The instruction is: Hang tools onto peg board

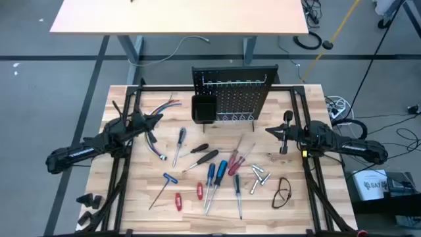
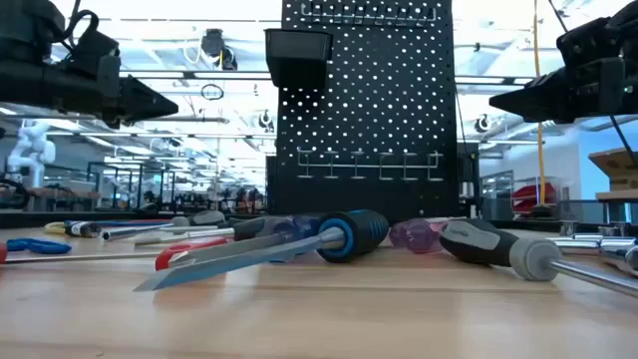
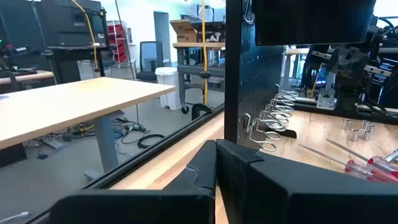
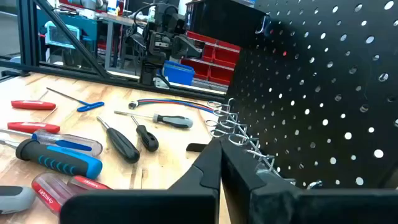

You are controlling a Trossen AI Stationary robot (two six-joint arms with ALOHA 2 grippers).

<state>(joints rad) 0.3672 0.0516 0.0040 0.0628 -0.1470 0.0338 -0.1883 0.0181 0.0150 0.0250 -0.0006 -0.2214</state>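
Flanking the peg board (image 1: pixel 235 92) with jaws together on nothing, left gripper (image 1: pixel 155 119) and right gripper (image 1: pixel 271 130) leave the tools (image 1: pixel 212 176) unpicked below them.

We see a robotics lab or workshop. A second wooden desk (image 1: pixel 177 16) stands beyond our surface (image 1: pixel 138 197) on a grey floor (image 1: pixel 52 92) with cables (image 1: pixel 309 41) trailing across it. Through the low view, rows of ceiling lights (image 2: pixel 179 50) run over more workstations; red storage bins (image 4: pixel 214 53) and a white waste bin (image 3: pixel 166 84) stand nearby.
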